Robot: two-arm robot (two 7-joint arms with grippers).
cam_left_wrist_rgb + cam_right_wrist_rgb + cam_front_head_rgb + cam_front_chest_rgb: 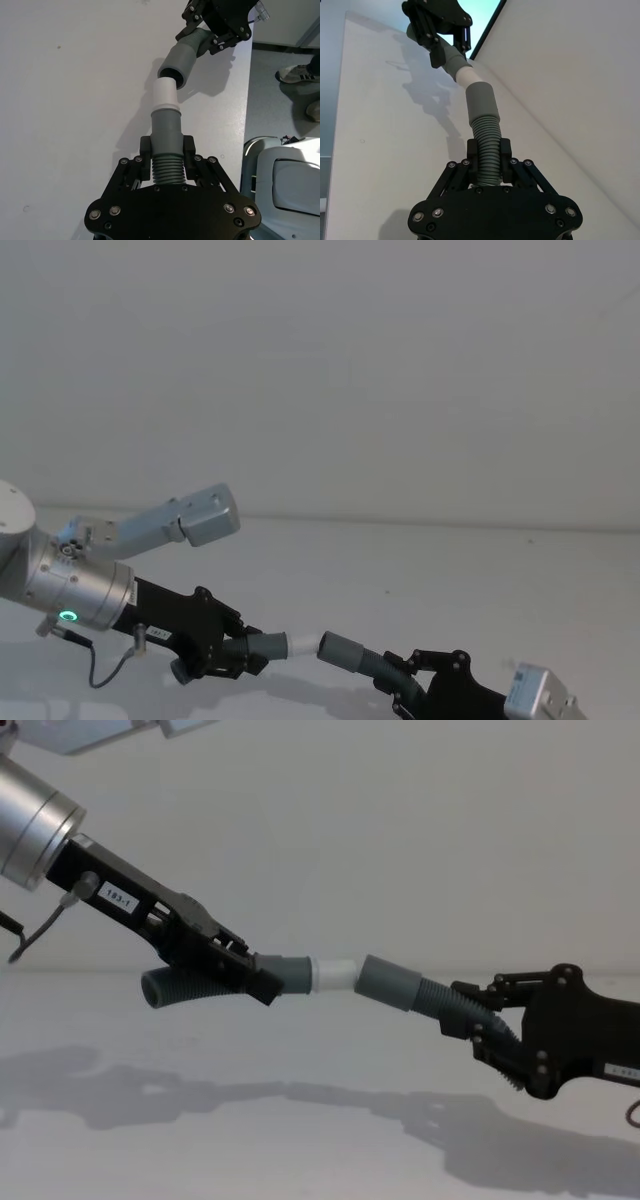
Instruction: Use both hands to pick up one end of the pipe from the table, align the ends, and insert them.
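As both pieces hang clear of the table (300, 1050), entries run from each gripper outward.

Left gripper (240, 652) (166, 148) (255, 982): black, two-fingered, on a silver wrist (75, 590) with a green ring light (68, 617). It reaches in from the left. Its fingers are clamped across the rear end of the tipped hose piece's smooth cuff, where it meets the corrugations.

Tipped hose piece: dark grey, long axis roughly level in the chest view. The free corrugated tail sticks out behind the fingers, toward the left and slightly down. The white tip (303, 646) (165, 95) (467, 76) (335, 974) points right, toward the other piece.

Right gripper (400, 682) (489, 150) (465, 1012): black, reaching in low from the right. Its fingers are clamped on the corrugations of the socket hose piece (385, 665) (487, 132) (440, 998).

Socket hose piece: long axis rises from the fingers up and to the left. The socket cuff (345, 651) (179, 59) (481, 102) (390, 982) opens left.

Junction: the white tip meets the socket cuff's mouth between the two grippers. The two axes sit at a slight angle, with most of the tip exposed. How far it has entered cannot be told.

Table: plain white, with shadows (250, 1095) of both arms beneath them.
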